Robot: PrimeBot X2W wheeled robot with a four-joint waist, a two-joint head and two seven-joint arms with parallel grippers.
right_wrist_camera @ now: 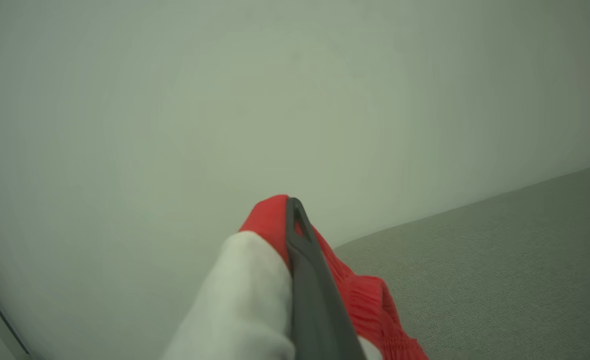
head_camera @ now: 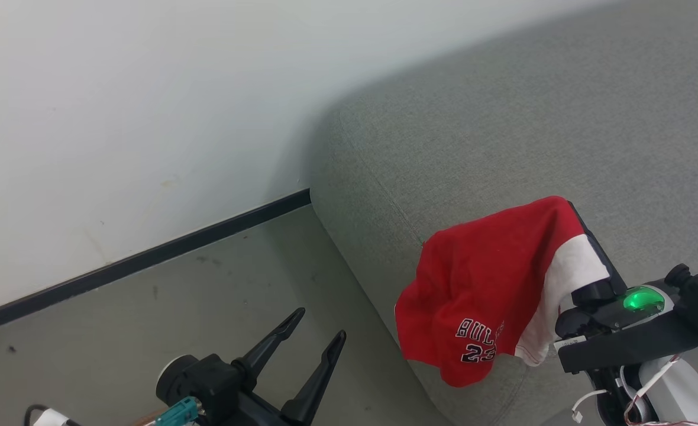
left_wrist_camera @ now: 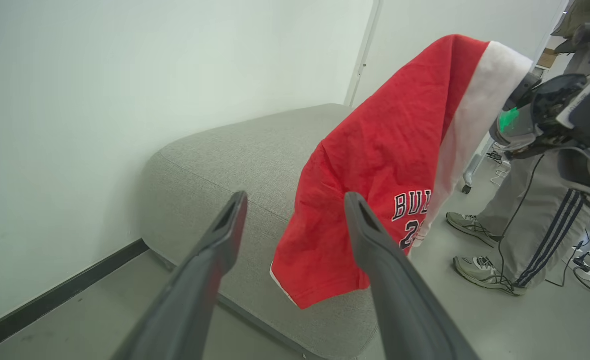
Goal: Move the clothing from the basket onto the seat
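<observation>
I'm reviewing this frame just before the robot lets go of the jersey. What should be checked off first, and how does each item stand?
1. Right gripper shut on the red fabric jersey with white trim: ok.
2. Jersey clear of the grey floor: ok, it hangs in the air.
3. Jersey wholly above the large grey fabric sofa: not ok; it hangs at the corner, with its hem down past the seat's edge.
4. Left gripper open, empty and apart from the jersey: ok.
5. Person's legs beside the sofa clear of the arm's path: cannot tell.
</observation>
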